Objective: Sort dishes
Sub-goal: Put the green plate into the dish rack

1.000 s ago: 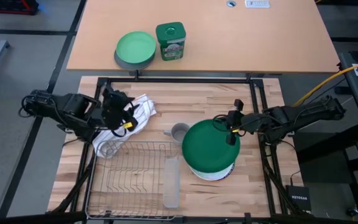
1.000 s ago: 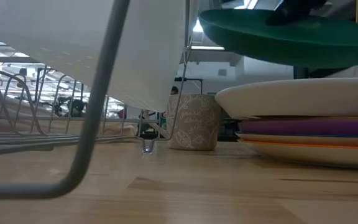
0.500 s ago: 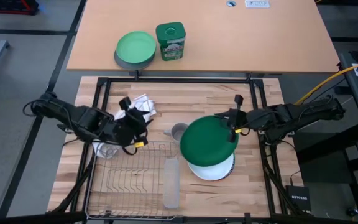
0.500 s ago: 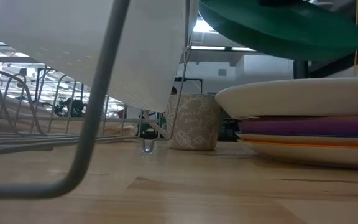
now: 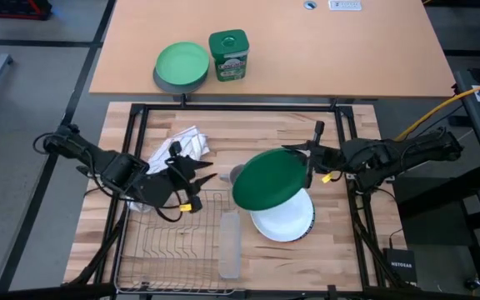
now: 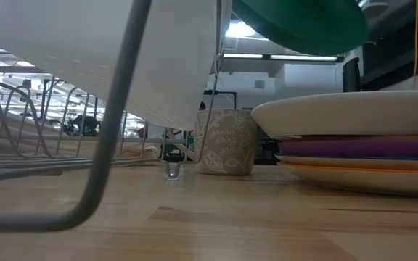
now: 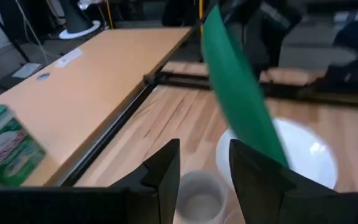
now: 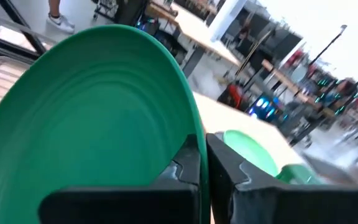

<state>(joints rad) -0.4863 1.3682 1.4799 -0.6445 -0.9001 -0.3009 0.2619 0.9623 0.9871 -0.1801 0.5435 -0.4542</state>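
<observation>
Two tools are showing in the high view. Right of centre, the right tool (image 5: 310, 158) is gripping the rim of the large dark green plate (image 5: 265, 178), holding it tilted above the stack of plates (image 5: 288, 223), whose white top plate is lying exposed at lower centre. Left of centre, the left tool (image 5: 200, 177) is hovering with its fingers parted and holding nothing, well above the wire dish rack (image 5: 173, 242). Between the tools, a small grey mug (image 5: 235, 173) is standing on the table (image 5: 248, 125).
</observation>
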